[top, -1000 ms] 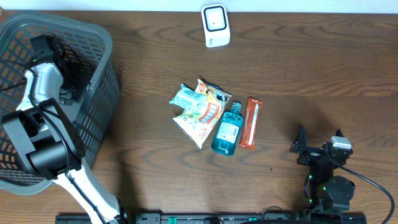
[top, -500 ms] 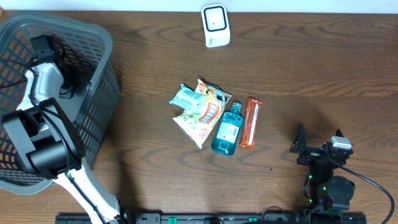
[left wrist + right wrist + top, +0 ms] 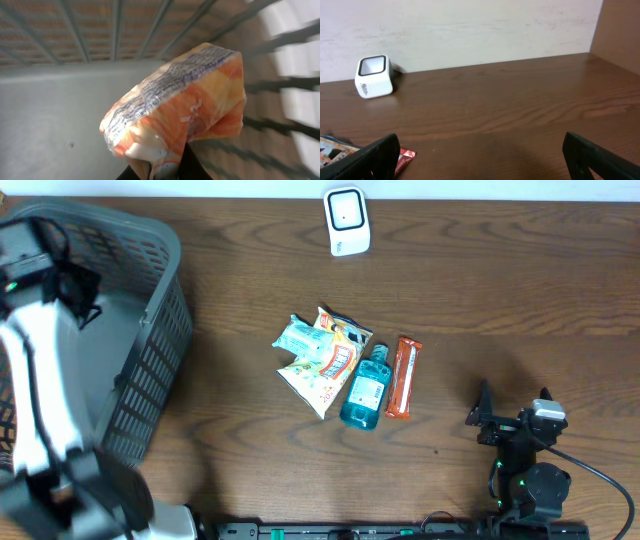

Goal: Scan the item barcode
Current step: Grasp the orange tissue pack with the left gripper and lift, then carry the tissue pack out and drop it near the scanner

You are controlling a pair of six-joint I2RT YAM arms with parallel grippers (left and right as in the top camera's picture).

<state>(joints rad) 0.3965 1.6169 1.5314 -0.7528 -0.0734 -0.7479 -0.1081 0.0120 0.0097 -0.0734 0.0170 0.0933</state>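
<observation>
Inside the grey plastic mesh basket (image 3: 165,320), the left gripper (image 3: 162,167) is pinched shut on one end of an orange crinkly foil snack packet (image 3: 185,100) — light, soft, likely slippery, so holding its sealed edge seems safest.

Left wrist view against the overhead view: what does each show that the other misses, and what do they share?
Only the left wrist view: an orange packet pinched in the left gripper, with fine print along its edge. Only the overhead: the white scanner, the blue bottle, red bar and snack packets grouped on the table, and the open right gripper. Both: the grey basket with its slatted wall.
</observation>
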